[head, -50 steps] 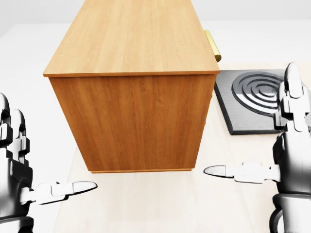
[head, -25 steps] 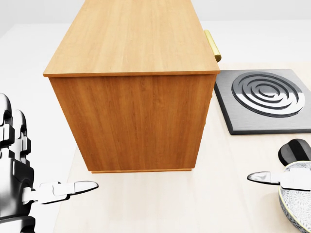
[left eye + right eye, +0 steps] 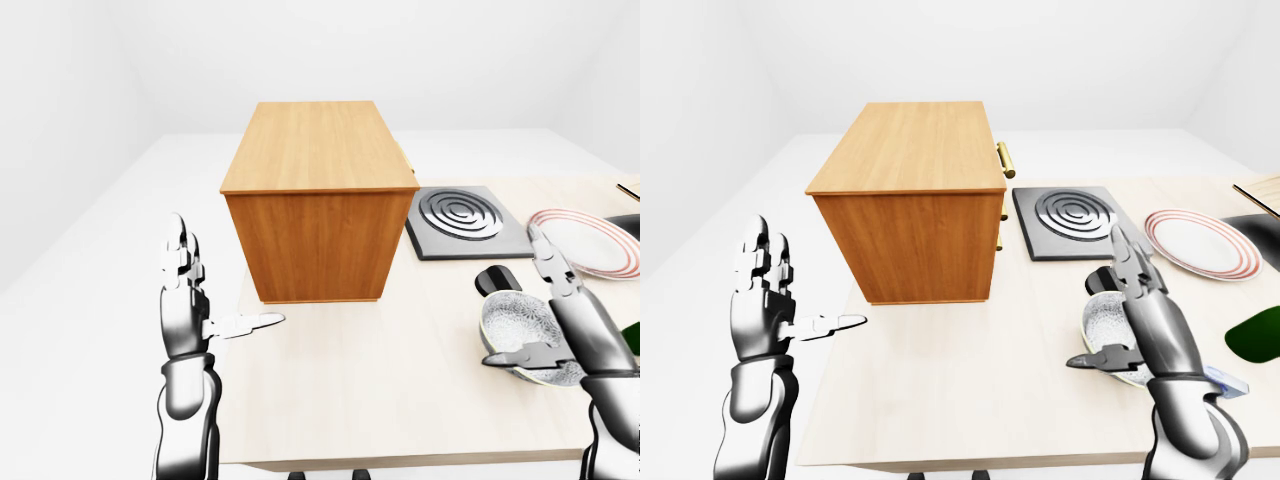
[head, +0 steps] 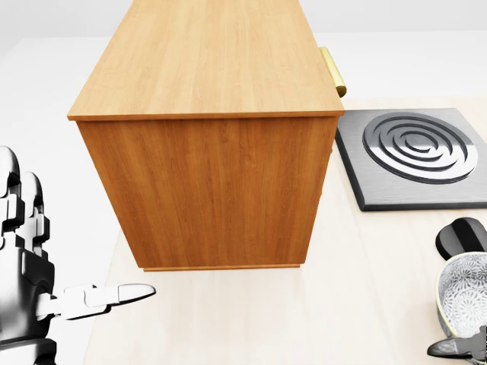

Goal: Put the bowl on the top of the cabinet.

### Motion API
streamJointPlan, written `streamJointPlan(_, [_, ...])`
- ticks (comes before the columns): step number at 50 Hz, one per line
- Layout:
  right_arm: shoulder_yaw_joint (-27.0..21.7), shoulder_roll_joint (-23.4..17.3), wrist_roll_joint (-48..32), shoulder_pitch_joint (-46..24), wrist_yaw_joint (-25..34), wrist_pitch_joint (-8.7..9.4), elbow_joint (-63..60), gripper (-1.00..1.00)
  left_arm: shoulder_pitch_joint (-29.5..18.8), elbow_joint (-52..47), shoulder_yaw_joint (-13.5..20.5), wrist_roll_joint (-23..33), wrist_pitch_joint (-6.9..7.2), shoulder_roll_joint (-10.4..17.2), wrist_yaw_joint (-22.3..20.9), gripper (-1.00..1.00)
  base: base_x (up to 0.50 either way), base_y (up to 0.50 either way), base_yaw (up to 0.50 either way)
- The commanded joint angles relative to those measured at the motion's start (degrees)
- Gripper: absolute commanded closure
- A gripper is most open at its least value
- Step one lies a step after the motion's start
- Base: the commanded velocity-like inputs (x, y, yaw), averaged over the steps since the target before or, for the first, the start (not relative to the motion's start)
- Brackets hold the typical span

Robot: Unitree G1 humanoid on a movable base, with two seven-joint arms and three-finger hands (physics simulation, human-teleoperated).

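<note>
The bowl point(image 3: 520, 322), white with a speckled grey inside, sits on the light wooden table point(image 3: 380, 380) at the right; it also shows at the bottom right of the head view point(image 4: 460, 303). My right hand point(image 3: 515, 300) is open beside it, fingers pointing up along its right side and thumb at its near rim. The wooden cabinet point(image 3: 318, 150) stands at the table's left end, its flat top bare. My left hand point(image 3: 228, 278) is open and empty, raised beyond the table's left edge, below and left of the cabinet.
A black stove plate point(image 3: 460, 215) with ring grooves lies right of the cabinet. A red-rimmed plate point(image 3: 590, 240) lies further right. A black object point(image 3: 497, 280) sits just above the bowl. A green thing point(image 3: 1255, 335) is at the right edge. A brass handle point(image 3: 1006, 160) juts from the cabinet's right side.
My right hand has dropped down and to the right, almost out of the head view, uncovering the stove plate and the bowl. The left hand has barely moved.
</note>
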Motion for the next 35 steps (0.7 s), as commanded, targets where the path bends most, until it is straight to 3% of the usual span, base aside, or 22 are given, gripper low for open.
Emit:
streamJointPlan(1, [-0.9,1.6,-6.2,3.2,4.2,-1.29,3.8,-1.00,-0.2,0.4,0.0,0.0,0.00,0.0,0.2,-1.00,0.00,0.00,0.00])
streamJointPlan(13, [-0.7,2.0,-10.0,5.3,3.6,-1.29,10.5,-1.00,0.1,0.6,0.0,-0.1,0.00,0.1,0.0,-1.00,0.00,0.00,0.00])
streamJointPlan(35, [-0.3,-0.9,-14.4,6.4,-0.9,-1.29,23.1,-1.00,0.1,0.7,-0.3,0.2,0.00,0.0,-0.1,-1.00,0.00,0.00,0.00])
